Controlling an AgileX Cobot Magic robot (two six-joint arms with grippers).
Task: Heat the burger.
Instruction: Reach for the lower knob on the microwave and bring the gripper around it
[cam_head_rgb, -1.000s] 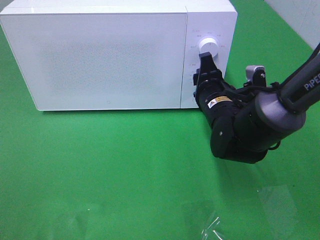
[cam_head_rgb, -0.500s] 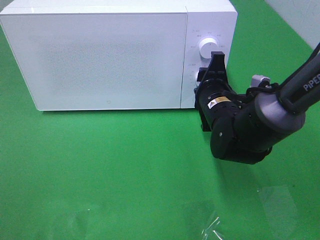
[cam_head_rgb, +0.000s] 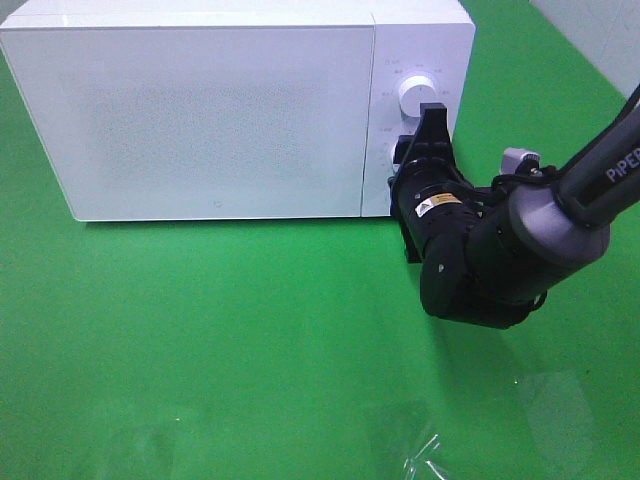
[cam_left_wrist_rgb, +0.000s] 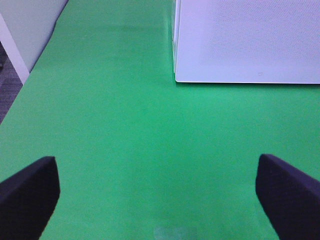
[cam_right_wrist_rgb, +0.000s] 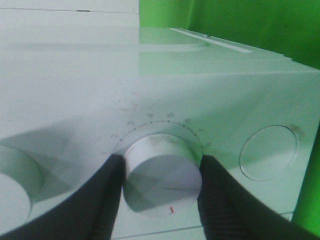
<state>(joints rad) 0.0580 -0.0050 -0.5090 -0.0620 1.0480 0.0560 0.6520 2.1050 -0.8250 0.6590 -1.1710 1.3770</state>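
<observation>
Burger not in sight; with the door (cam_head_rgb: 200, 110) closed, it likely sits inside the white microwave (cam_head_rgb: 445, 50). Right gripper (cam_right_wrist_rgb: 161, 186) clasps the numbered lower dial (cam_right_wrist_rgb: 160, 172), a finger on each side, the dial's axis pointing at the wrist. Left gripper (cam_left_wrist_rgb: 160, 192) hangs wide open over green cloth (cam_left_wrist_rgb: 125, 125), well apart.

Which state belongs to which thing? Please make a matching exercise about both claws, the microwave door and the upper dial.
1 left claw
2 right claw
3 flat white microwave door
4 upper white round dial

a shut, hiding the inside
b free, untouched
c wide open, facing green tabletop
d clamped on lower white round dial

Pairs: 1-c, 2-d, 3-a, 4-b
</observation>
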